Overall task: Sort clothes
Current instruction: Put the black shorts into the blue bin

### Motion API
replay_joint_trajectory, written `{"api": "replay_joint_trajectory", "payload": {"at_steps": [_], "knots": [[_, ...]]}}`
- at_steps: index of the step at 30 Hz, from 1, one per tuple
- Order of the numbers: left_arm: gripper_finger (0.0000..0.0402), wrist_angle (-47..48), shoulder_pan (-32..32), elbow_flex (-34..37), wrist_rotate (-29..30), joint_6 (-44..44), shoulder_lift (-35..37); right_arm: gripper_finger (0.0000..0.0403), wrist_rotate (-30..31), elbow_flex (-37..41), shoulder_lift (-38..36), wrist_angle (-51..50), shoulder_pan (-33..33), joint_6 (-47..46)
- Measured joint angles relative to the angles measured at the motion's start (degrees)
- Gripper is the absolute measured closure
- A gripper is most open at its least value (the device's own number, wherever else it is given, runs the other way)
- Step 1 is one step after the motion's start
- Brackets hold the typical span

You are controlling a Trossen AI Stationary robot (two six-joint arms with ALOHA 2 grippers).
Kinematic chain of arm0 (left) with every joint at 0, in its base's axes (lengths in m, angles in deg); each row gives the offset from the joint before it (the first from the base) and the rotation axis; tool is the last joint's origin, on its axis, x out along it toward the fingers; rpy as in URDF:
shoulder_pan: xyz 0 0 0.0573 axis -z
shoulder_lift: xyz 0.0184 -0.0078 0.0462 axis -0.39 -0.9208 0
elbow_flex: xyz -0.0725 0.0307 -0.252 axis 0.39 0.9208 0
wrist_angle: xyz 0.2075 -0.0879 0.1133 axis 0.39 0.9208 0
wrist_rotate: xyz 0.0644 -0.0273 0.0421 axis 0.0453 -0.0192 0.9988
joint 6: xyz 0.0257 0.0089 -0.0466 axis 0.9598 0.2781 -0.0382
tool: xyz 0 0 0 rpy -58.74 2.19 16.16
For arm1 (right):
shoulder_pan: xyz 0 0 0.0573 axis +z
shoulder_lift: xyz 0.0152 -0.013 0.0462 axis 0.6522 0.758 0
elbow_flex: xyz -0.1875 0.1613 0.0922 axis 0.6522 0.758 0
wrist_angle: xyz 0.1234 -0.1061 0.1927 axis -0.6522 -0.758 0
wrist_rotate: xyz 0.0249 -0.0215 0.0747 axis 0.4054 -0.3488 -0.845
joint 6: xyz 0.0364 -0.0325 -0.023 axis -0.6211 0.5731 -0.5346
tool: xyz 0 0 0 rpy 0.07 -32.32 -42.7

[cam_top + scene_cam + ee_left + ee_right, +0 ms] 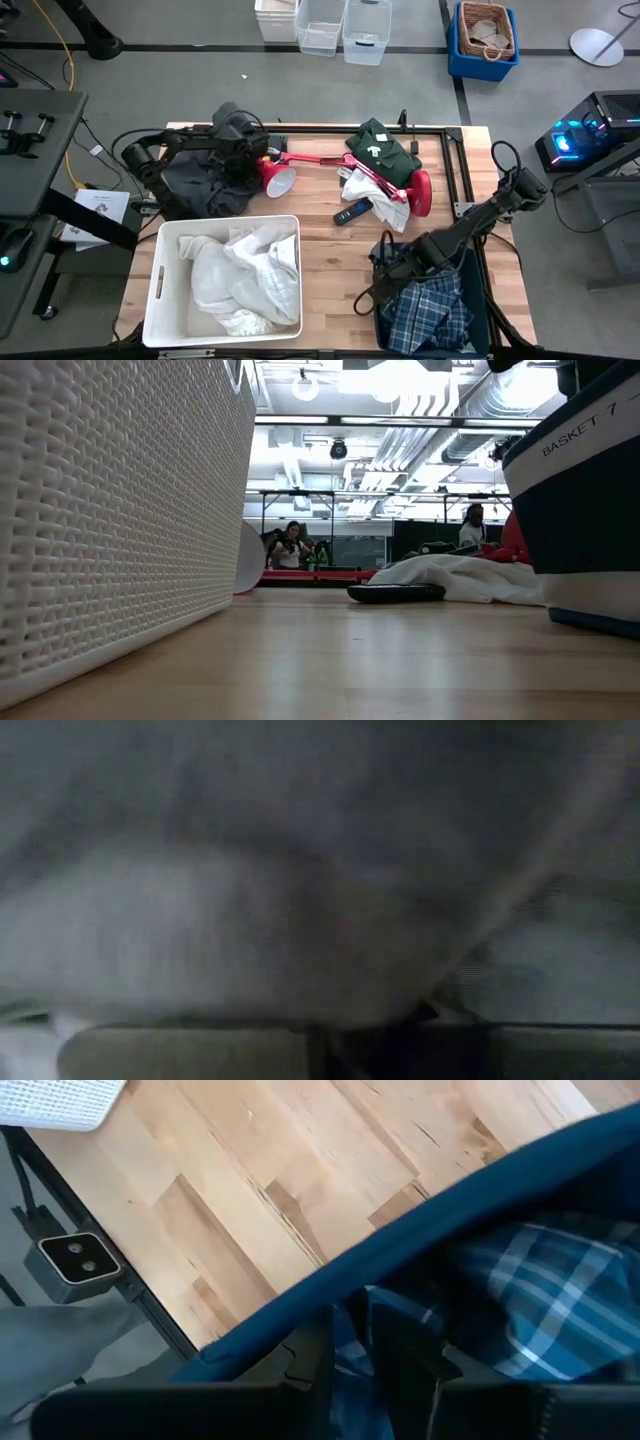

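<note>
Currently left end effector (243,150) buried in dark grey garment (200,185) at counter's (330,260) 10 o'clock; finger state cannot be told. Right end effector (392,268) part open over plaid shirt (430,310) inside navy bin (482,300) at 5 o'clock. White clothes (240,275) heaped in white bin (165,290) at 7 o'clock. Dark green garment (382,148) laid at 1 o'clock.

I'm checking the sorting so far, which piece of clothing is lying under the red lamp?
The white garment near the table's middle: the red desk lamp lies across it. The dark green one sits beside the lamp, the dark grey one under the left gripper.
</note>
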Motion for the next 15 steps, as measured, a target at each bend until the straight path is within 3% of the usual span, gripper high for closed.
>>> {"api": "replay_joint_trajectory", "payload": {"at_steps": [10, 15], "knots": [[0.0383, 4.9, 3.5, -7.5, -0.4, -3.4, 29.4, 0.0336, -2.3, 0.0, 0.0, 1.5, 0.1, 0.1], [0.0384, 5.4, 7.8, -14.2, 0.6, -7.5, 40.4, 0.0336, -2.3, 0.0, 0.0, 1.7, 0.0, 0.1]]}}
